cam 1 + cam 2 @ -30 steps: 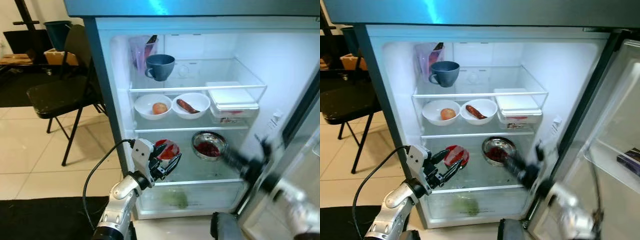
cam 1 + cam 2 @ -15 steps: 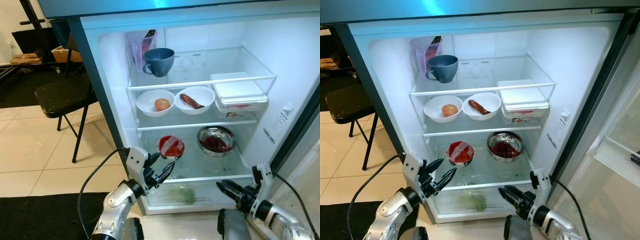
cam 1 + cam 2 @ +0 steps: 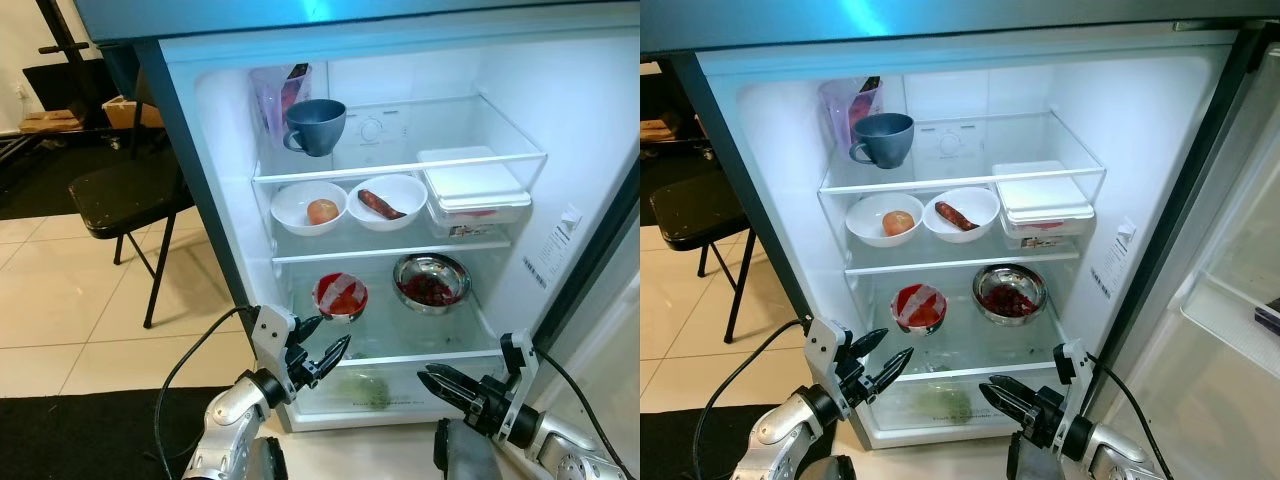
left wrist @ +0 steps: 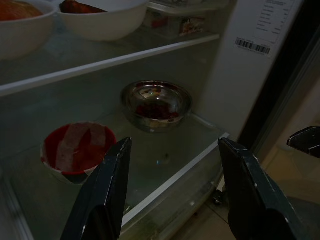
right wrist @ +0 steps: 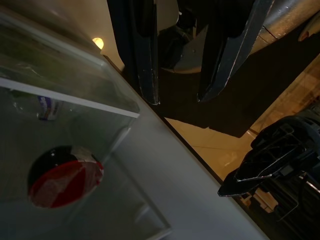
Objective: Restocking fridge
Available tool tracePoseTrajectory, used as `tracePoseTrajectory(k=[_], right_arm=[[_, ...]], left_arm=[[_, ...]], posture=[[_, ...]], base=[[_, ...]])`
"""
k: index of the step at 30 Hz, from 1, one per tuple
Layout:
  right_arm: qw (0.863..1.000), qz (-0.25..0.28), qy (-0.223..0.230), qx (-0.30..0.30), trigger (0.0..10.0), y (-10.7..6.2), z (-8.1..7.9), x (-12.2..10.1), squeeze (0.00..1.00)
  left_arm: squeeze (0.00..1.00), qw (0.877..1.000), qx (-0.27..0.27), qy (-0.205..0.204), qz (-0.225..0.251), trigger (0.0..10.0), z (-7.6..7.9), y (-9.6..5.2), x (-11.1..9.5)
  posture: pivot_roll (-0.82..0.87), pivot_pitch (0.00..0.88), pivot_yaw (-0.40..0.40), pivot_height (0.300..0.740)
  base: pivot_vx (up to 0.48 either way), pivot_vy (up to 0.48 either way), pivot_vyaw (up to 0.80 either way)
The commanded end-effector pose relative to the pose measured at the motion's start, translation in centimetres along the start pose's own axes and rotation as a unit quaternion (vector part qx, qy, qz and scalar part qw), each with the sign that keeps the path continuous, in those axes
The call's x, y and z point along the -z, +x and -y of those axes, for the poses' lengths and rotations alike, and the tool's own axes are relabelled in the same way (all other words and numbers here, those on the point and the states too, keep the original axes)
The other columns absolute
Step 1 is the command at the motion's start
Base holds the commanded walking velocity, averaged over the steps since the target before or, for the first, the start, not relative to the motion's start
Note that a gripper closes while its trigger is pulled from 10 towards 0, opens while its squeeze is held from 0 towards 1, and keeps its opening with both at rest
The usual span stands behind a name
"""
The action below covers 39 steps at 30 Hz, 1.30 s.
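Note:
The fridge stands open. Its lowest glass shelf [image 3: 400, 357] holds a red-and-white bowl [image 3: 340, 296] and a steel bowl [image 3: 431, 281] with dark red food. My left gripper [image 3: 333, 332] is open and empty, hovering just in front of that shelf's edge, below the red-and-white bowl [image 4: 77, 150]. My right gripper [image 3: 424, 377] is open and empty, low in front of the crisper drawer [image 3: 362, 388], which has something green inside. In the right wrist view the red-and-white bowl [image 5: 65, 177] shows on the glass.
The upper shelves carry a blue-grey mug [image 3: 317, 124], a clear jug [image 3: 270, 95], two white bowls [image 3: 308, 208] [image 3: 386, 201] with food and a white lidded box [image 3: 472, 190]. The fridge door [image 3: 1240, 250] hangs open on the right. A black chair [image 3: 120, 190] stands to the left.
The right gripper has drawn back from beside the steel bowl to low in front of the crisper drawer. The left gripper has sunk a little. The camera view has shifted.

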State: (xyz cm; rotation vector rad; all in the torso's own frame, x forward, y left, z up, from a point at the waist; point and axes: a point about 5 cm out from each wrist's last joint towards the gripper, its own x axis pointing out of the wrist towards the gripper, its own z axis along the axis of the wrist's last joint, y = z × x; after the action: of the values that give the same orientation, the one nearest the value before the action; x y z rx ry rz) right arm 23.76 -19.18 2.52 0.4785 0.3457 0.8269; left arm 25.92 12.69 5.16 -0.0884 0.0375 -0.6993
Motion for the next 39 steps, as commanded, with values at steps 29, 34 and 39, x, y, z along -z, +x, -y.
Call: tracePoseTrajectory(k=[29, 34, 39], right_arm=[[0.999, -0.039, 0.007, 0.025, 10.0, 0.1, 0.4, 1.6, 0.00], [0.999, -0.036, 0.011, 0.025, 10.0, 0.2, 0.4, 1.7, 0.00], [0.999, -0.013, 0.039, 0.029, 10.0, -0.2, 0.7, 1.8, 0.00]], left_arm=[[0.00, 0.999, 0.031, -0.001, -0.040, 10.0, 0.6, -0.8, 1.4], [0.00, 0.999, 0.034, -0.003, -0.041, 10.0, 0.7, -0.7, 1.4], [0.00, 0.998, 0.040, -0.007, -0.057, 10.0, 0.8, -1.0, 2.0]], posture=[[-0.01, 0.000, 0.010, 0.627], [-0.01, 0.000, 0.013, 0.627], [-0.01, 0.000, 0.012, 0.641]], base=[[0.000, 0.000, 0.00], [0.000, 0.000, 0.00], [0.000, 0.000, 0.00]])
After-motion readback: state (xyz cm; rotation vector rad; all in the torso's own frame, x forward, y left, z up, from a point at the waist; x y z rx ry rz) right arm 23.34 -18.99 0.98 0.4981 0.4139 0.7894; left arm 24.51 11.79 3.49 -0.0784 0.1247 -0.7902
